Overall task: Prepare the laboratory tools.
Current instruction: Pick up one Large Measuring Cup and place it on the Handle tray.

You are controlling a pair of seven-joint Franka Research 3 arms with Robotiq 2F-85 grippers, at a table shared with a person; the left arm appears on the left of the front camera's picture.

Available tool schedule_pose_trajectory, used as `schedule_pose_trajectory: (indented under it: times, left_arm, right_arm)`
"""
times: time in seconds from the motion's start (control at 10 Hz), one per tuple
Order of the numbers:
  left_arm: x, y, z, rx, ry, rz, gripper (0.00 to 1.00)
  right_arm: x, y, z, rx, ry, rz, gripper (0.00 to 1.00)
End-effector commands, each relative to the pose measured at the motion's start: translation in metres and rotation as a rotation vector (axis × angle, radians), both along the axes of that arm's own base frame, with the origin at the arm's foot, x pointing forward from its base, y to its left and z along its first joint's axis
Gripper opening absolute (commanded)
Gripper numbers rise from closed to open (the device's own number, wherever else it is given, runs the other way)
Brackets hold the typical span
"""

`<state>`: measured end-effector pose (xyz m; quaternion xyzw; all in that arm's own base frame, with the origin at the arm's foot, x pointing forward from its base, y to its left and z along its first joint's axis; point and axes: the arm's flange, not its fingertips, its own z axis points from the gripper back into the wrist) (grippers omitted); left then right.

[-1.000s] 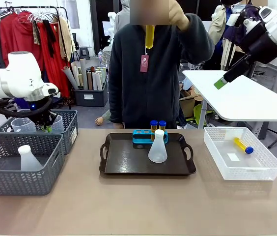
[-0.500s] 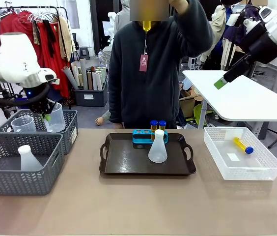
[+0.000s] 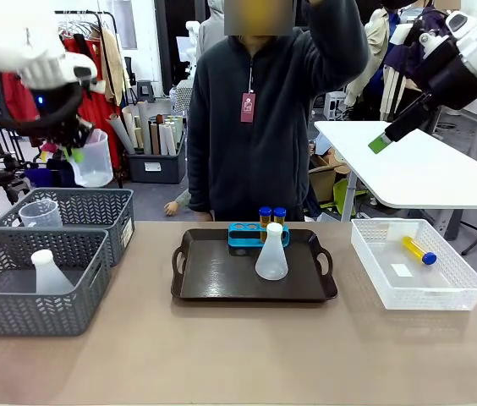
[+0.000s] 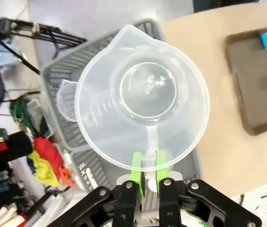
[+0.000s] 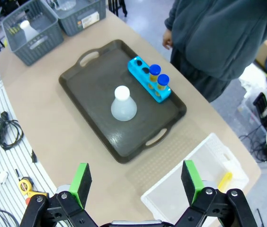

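two green pads (image 4: 137, 166) of the left gripper (image 4: 146, 168) are pinched tight on the flat handle of the clear measuring beaker (image 4: 143, 101). the beaker hangs upright and empty in the air, high over the table's (image 3: 222, 355) far left corner. it is directly above the two grey baskets (image 3: 69, 313) that sit there.

the far basket holds a second beaker (image 3: 40, 213), also upright. the near basket holds a spare flask (image 3: 50, 272), translucent white.

a dark tray (image 3: 179, 264) lies in the middle of the table. the blue rack (image 3: 243, 234) stands at the tray's far edge, with two blue-capped tubes (image 3: 265, 213) upright in the holes at its right end. the conical flask (image 3: 271, 252) stands upright on the tray just in front of them, near the middle.

the white mesh bin (image 3: 391, 292) sits at the table's right edge. a lone tube (image 3: 419, 249) lies flat in it, toward its far right corner.

the right gripper (image 5: 136, 182) is raised well above the table on the right side. its fingers are spread wide with nothing between them.
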<state>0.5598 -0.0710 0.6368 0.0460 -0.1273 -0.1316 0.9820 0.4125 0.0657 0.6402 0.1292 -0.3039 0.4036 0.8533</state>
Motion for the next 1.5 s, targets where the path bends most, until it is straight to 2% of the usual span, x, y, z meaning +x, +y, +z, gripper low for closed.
schedule_pose_trajectory:
  times: [0.0, 0.4, 0.6, 0.8, 0.9, 1.0, 1.4]
  left_arm:
    - [-0.008, -0.021, 0.041, 0.069, -0.023, -0.069, 0.00]
    - [-0.042, -0.048, 0.121, 0.115, -0.061, -0.134, 0.00]
    - [-0.056, -0.056, 0.145, 0.107, -0.076, -0.157, 0.00]
    - [-0.061, -0.064, 0.159, 0.122, -0.107, -0.168, 0.00]
    - [-0.056, -0.060, 0.157, 0.086, -0.123, -0.107, 0.00]
    - [-0.065, -0.062, 0.150, 0.090, -0.103, -0.152, 0.00]
    - [-0.063, -0.063, 0.149, 0.087, -0.102, -0.147, 0.00]
  right_arm:
    - [0.000, 0.000, 0.001, 0.006, -0.003, 0.003, 1.00]
    - [0.000, 0.000, 0.001, 0.006, -0.003, 0.003, 1.00]
    - [0.000, 0.000, 0.001, 0.006, -0.003, 0.003, 1.00]
    - [0.000, 0.000, 0.001, 0.006, -0.003, 0.003, 1.00]
    - [0.000, 0.000, 0.001, 0.006, -0.003, 0.003, 1.00]
    - [0.000, 0.000, 0.001, 0.006, -0.003, 0.003, 1.00]
    - [0.000, 0.000, 0.001, 0.006, -0.003, 0.003, 1.00]
